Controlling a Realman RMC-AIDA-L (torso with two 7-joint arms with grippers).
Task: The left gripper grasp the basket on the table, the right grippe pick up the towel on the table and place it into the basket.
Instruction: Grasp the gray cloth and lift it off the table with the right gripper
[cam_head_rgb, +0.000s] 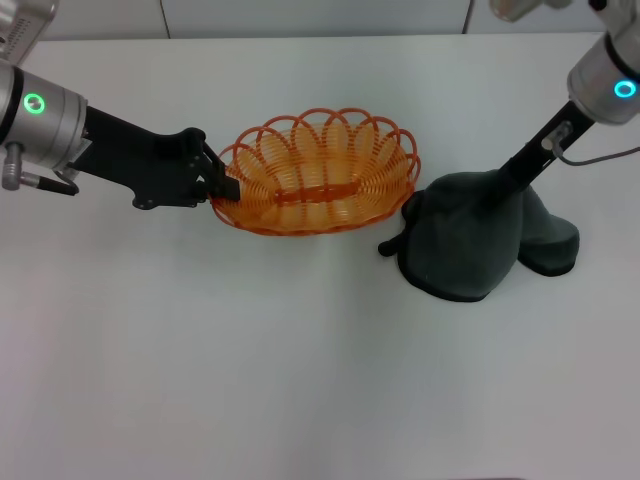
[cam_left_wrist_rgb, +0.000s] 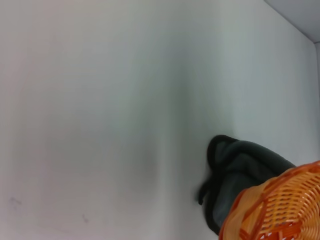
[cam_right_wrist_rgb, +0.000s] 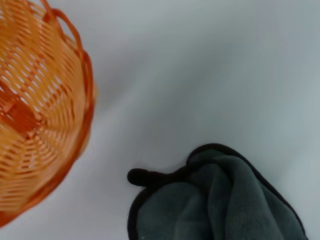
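The orange wicker basket is held up above the white table, empty. My left gripper is at its left end, shut on the looped rim. The dark grey towel sits just right of the basket, in a crumpled heap. My right gripper comes down from the upper right and is open above the towel. The towel still rests on the table. In the left wrist view, part of the basket hides some of the towel. The right wrist view shows the basket and the towel apart.
A small dark tag or corner of the towel sticks out toward the basket's right end. The table's far edge meets a pale wall at the back.
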